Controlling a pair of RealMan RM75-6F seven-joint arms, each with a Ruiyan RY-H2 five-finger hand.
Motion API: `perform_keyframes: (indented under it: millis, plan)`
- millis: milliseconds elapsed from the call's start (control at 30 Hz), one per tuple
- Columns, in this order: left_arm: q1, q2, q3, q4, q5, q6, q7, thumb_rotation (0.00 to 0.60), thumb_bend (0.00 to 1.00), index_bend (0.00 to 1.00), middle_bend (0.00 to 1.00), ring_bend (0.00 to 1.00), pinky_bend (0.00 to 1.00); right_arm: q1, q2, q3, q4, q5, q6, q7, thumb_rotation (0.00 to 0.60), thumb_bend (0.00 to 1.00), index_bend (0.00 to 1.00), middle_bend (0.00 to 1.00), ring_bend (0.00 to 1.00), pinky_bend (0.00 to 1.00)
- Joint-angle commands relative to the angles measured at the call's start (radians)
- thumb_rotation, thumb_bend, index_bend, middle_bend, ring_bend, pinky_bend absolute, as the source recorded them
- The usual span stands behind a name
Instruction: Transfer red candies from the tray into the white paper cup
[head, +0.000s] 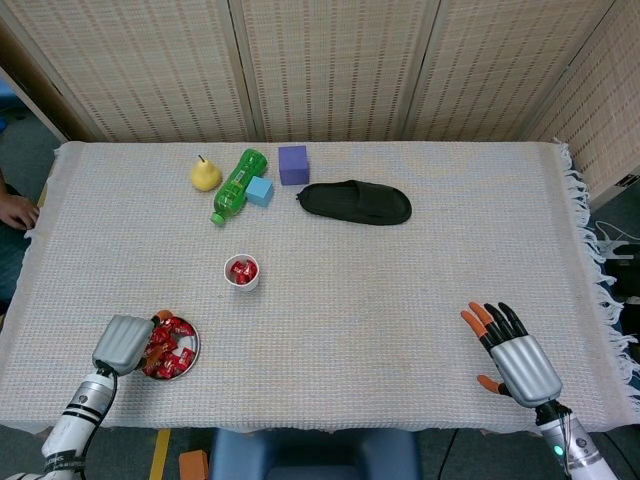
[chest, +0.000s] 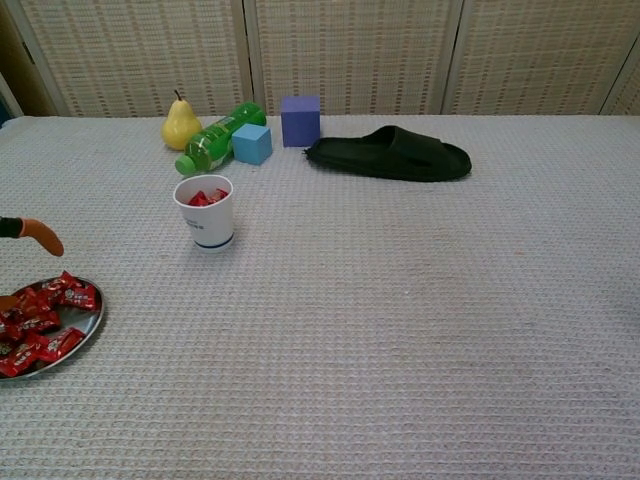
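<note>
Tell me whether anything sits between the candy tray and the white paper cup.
Nothing visible does. Only bare tablecloth lies between the tray and the white paper cup. The left hand hovers at the tray's left side.

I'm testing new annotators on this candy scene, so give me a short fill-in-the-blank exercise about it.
1. The white paper cup already holds ____ candies.
2. The left hand is over the left rim of the ____.
3. The right hand holds ____.
4. The black slipper lies right of the ____ cube.

Missing words: red; tray; nothing; purple
</note>
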Motion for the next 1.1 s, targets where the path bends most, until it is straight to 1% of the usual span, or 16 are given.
perform_keyframes:
  millis: [33, 100, 267, 467, 800, 967, 1100]
  plan:
    - [0.018, -0.052, 0.003, 0.075, -0.008, -0.014, 0.026, 0.600, 0.36, 0.32, 0.98, 1.00, 1.00, 0.000, 0.000, 0.001, 0.001, 0.003, -0.002, 0.000, 0.600, 0.00, 0.00, 0.00, 0.00, 0.00]
    - [0.022, -0.068, 0.000, 0.094, -0.005, -0.021, 0.028, 0.600, 0.36, 0.34, 0.98, 1.00, 1.00, 0.001, -0.001, 0.001, 0.001, 0.006, -0.007, -0.002, 0.600, 0.00, 0.00, 0.00, 0.00, 0.00]
    - [0.025, -0.097, -0.015, 0.139, -0.002, -0.029, 0.041, 0.600, 0.36, 0.35, 0.98, 1.00, 1.00, 0.002, -0.001, 0.001, -0.001, 0.006, -0.008, -0.005, 0.600, 0.00, 0.00, 0.00, 0.00, 0.00]
    - [0.032, -0.107, -0.028, 0.166, -0.014, -0.047, 0.047, 0.600, 0.36, 0.37, 0.98, 1.00, 1.00, 0.000, -0.001, 0.001, -0.001, 0.007, -0.006, -0.006, 0.600, 0.00, 0.00, 0.00, 0.00, 0.00]
    - [0.043, -0.125, -0.035, 0.194, 0.011, -0.063, 0.030, 0.600, 0.36, 0.47, 0.98, 1.00, 1.00, 0.001, -0.003, 0.002, -0.002, 0.010, -0.010, -0.010, 0.600, 0.00, 0.00, 0.00, 0.00, 0.00]
    - [0.043, -0.142, -0.039, 0.217, 0.017, -0.079, 0.030, 0.600, 0.35, 0.51, 0.98, 1.00, 1.00, 0.001, -0.002, 0.003, -0.003, 0.014, -0.012, -0.013, 0.600, 0.00, 0.00, 0.00, 0.00, 0.00]
    - [0.044, -0.150, -0.044, 0.237, 0.010, -0.091, 0.041, 0.600, 0.36, 0.52, 0.98, 1.00, 1.00, 0.001, -0.001, 0.003, -0.003, 0.015, -0.013, -0.013, 0.600, 0.00, 0.00, 0.00, 0.00, 0.00]
